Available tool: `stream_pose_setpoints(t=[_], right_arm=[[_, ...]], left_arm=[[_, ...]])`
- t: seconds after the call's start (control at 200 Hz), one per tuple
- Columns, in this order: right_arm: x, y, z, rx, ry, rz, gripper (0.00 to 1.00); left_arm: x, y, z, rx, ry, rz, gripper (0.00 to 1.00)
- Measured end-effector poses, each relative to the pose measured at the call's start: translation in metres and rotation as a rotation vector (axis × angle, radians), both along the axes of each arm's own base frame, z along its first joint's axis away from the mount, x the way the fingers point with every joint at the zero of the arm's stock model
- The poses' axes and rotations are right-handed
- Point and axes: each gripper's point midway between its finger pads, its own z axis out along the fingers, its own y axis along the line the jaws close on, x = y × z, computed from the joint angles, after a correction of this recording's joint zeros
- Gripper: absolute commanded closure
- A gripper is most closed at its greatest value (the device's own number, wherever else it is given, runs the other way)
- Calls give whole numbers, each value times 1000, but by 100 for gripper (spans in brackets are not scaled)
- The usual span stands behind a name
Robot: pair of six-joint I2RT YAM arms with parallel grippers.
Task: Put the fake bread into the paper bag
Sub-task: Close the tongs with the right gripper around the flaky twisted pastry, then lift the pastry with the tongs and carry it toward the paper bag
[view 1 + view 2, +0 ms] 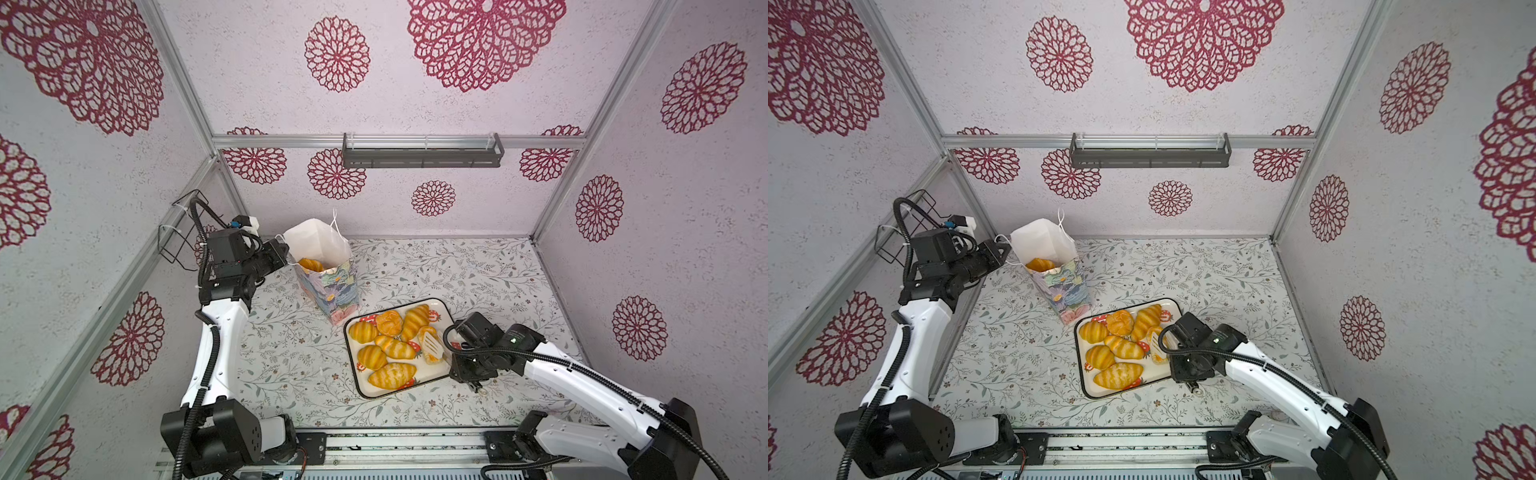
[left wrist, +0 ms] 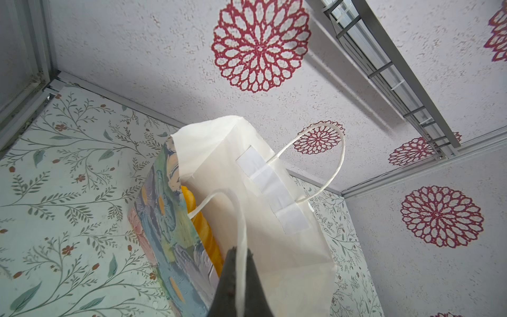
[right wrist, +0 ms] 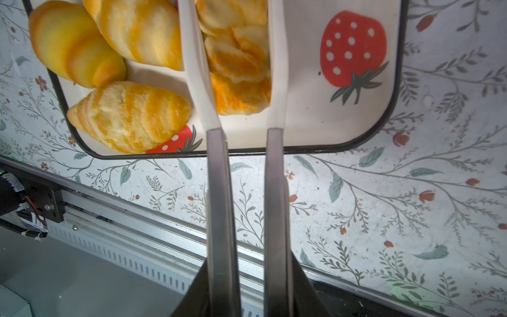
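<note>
Leaf-and-flower printed counter [image 1: 478, 270]: carries everything below.

Tall paper bag [image 1: 334, 291] [image 1: 1064, 286] [image 2: 274, 219], pastel painted flowers outside, plain white inside: stands open-mouthed toward the back left of the counter in both top views, base just beside the tray's far left corner. Holds one glossy golden-orange croissant [image 1: 311, 264] [image 2: 205, 233] of the fake bread, lying against the painted wall.

White rectangular tray [image 1: 363, 384] [image 3: 307, 120] with black rim and red strawberry prints: lies flat near the middle, in front of the bag. Bears six more golden-orange rolls and striped croissants [image 1: 392, 375], packed close and touching, plus one pale flaky pastry [image 3: 238, 68] [image 1: 1158, 345] near its right edge.

Right tool [image 1: 431, 347]: reaches over the tray's right edge, narrowed onto the pale flaky pastry, one white finger against each side. Pastry resting on the tray.

Left tool [image 2: 240, 255] [image 1: 284, 249]: sits beside the bag's mouth, pinched tight on the nearer white cord handle [image 2: 219, 196]. Second cord handle [image 2: 340, 153]: arches free above the far wall of the bag.
</note>
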Motion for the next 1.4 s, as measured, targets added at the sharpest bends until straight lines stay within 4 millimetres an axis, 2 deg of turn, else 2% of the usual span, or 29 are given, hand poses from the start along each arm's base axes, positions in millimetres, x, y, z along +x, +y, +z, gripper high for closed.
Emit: stream_pose_setpoints(t=[0.38,0.56,0.926,1.266,1.401], right_arm=[[17,9,31,48,-98,-11,67],[31,21,50,95,-161,-4,67],[51,41,71,151,-226,10,67],[70,59,120,221,-350,72,67],[77,67,130,230,-378,92,67]], left_arm=[[0,0,0,1,0,1,100],[0,1,0,2,0,3,100],[0,4,-3,16,12,18,100],[-2,14,-11,50,45,67,100],[-3,16,-14,60,56,81,100]])
